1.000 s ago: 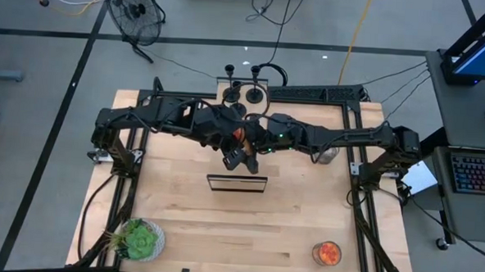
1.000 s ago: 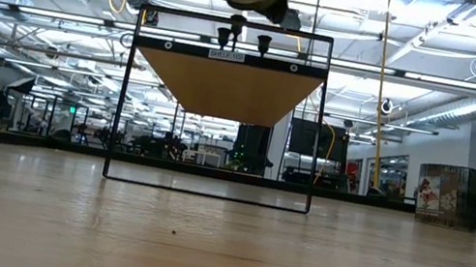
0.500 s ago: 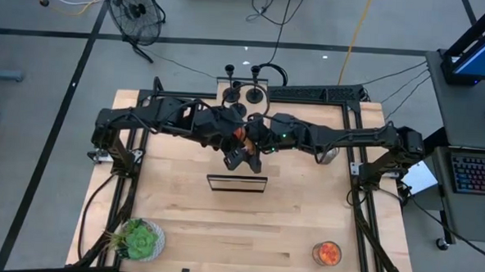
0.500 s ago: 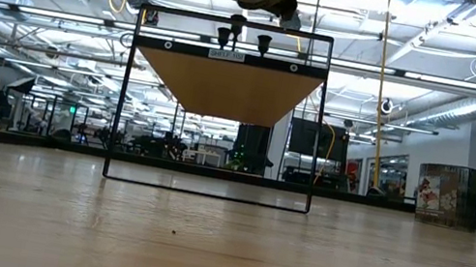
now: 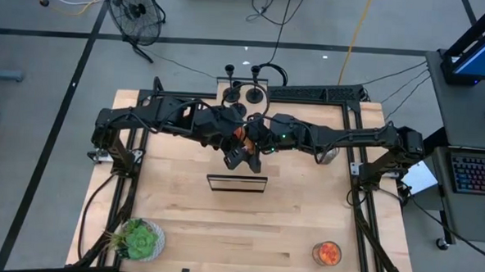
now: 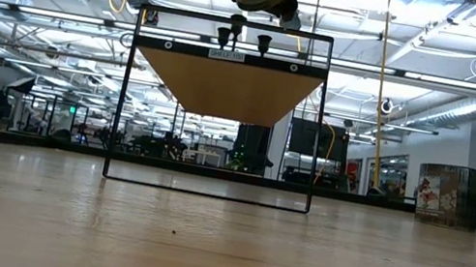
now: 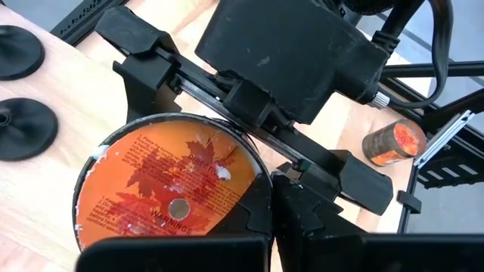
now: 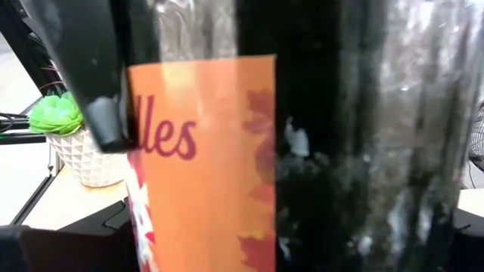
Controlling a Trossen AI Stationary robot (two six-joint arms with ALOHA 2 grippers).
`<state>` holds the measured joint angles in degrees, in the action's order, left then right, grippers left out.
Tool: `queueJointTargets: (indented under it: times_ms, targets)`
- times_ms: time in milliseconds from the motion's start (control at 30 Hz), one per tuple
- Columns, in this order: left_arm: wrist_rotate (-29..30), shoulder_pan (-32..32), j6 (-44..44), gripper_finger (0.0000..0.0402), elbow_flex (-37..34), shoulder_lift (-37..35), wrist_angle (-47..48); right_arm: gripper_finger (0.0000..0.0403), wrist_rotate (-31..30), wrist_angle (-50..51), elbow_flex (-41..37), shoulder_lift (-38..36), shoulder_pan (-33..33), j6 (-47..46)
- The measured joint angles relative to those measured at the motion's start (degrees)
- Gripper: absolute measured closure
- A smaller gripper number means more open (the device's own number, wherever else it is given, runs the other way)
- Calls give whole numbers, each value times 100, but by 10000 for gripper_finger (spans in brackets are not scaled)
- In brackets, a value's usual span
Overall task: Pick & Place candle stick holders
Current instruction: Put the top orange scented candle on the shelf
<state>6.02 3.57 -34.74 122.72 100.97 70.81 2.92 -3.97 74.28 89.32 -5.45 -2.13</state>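
Both grippers are meeting on a jar candle above the table's centre.

I am seeing the right gripper (image 5: pixel 252 157) clasping an orange-labelled candle jar (image 7: pixel 170 193). The candle stick holders (image 5: pixel 242 91) are standing at twelve o'clock by the far edge; open wood lies toward six. The left wrist view shows another jar (image 7: pixel 391 141).

Pale wooden table (image 5: pixel 181 223), plank top, with a black-framed shelf (image 5: pixel 237 183) standing near its middle. On the top: potted green succulent (image 5: pixel 138 239) at the near left corner, orange-filled glass jar (image 5: pixel 327 253) at the near right corner, second jar (image 7: pixel 391 142) by the right frame. Three black candle stick holders (image 5: pixel 243 90) grouped at the far edge.
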Motion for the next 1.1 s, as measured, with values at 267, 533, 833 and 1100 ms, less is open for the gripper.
queueJointTargets:
  times_ms: [267, 533, 833, 1100]
  targets:
    - [9, 0, -7, 401, -11, 9, 9, 63, -2, 131, 9, -11, 0, -9]
    - [48, 0, -12, 397, -13, 11, -10, 63, -7, 193, 13, -15, 0, -140]
    - [107, 0, -25, 373, -13, 11, -38, 63, -126, 230, 13, -20, 0, -210]
    - [162, -2, -19, 285, -13, 11, -12, 63, -331, 267, 11, -20, -6, -201]
